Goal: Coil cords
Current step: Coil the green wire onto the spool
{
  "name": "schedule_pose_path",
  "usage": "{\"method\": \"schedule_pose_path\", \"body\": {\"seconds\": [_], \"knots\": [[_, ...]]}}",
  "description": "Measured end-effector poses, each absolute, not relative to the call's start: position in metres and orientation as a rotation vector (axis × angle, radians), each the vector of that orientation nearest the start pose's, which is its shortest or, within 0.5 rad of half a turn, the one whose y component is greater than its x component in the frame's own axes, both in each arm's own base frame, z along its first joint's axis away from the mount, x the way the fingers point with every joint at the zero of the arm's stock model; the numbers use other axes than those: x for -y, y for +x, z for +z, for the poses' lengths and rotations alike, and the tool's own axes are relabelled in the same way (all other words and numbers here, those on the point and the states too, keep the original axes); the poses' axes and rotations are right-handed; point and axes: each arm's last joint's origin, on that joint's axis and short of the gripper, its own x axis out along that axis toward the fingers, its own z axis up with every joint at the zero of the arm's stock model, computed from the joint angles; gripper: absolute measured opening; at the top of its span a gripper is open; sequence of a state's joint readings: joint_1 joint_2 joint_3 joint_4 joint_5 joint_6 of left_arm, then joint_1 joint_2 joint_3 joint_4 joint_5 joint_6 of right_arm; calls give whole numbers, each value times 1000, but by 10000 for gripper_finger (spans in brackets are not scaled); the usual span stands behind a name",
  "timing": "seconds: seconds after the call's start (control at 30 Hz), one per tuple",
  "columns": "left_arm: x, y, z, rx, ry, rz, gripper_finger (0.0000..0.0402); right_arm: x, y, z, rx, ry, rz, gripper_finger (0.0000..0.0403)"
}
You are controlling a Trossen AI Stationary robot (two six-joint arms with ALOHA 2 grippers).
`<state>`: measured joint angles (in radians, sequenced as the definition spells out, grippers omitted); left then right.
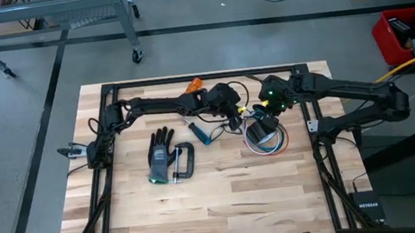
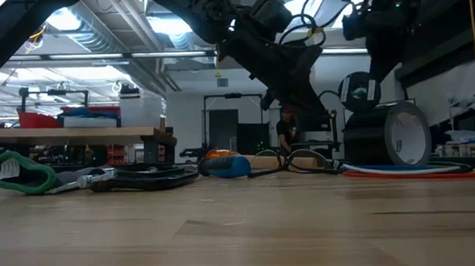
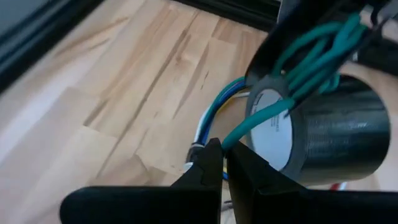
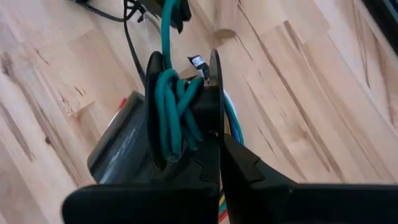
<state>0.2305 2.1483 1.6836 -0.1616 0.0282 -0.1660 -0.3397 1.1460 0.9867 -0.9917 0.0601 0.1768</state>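
Glove (image 1: 161, 156) near the table's (image 1: 225, 201) middle, a little toward the left edge, black with a green cuff, flat on the wood. C-clamp (image 1: 184, 163) just beside it on the right, touching or nearly so. Blue-handled screwdriver (image 1: 200, 132) farther right, toward the far edge, lying at a slant.

Left gripper (image 3: 224, 163) reached across from the left edge to the middle of the table, fingers together, pinched on a strand of the teal-green cord (image 3: 305, 53). Cord run from that pinch up to several loops wound on a small black spool above the tape roll (image 3: 326, 134).

Right gripper (image 4: 213, 134) come in from the right edge, just beside the left one, fingers holding the spool those same teal loops are wound on. Roll resting on the table, on the wires, dark grey with a white core.

Bundle of red, white and blue wires (image 1: 270, 148) under and around the roll, coiled flat, right of the table's middle. Black cord (image 1: 237, 91) looped near the far edge, between the two wrists.
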Motion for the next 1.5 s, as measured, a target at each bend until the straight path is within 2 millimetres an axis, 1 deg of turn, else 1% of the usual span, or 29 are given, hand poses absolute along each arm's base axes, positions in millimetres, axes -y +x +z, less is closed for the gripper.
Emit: {"method": "schedule_pose_path", "body": {"seconds": [0.17, 0.4, 0.6, 0.7, 0.93, 1.13, 1.37, 1.5], "knots": [[-120, 475, 215, -569, -330, 228, 0, 71, 194, 273, -1120, 296, -484, 1], [-132, 476, 223, -479, -438, 138, 0, 74, 194, 273, -1125, 253, -549, 1], [-136, 475, 224, -468, -503, 88, 0, 75, 194, 273, -1115, 237, -572, 1], [-135, 475, 225, -465, -529, 46, 0, 75, 196, 274, -1103, 237, -574, 1], [-134, 479, 234, -386, -572, -26, 0, 77, 200, 276, -1043, 237, -577, 1], [-131, 481, 239, -341, -601, -41, 0, 78, 204, 278, -985, 256, -591, 1], [-126, 483, 240, -338, -608, -49, 0, 80, 209, 281, -921, 261, -592, 1], [-122, 485, 244, -299, -610, -63, 0, 81, 211, 283, -888, 261, -592, 1]]}}
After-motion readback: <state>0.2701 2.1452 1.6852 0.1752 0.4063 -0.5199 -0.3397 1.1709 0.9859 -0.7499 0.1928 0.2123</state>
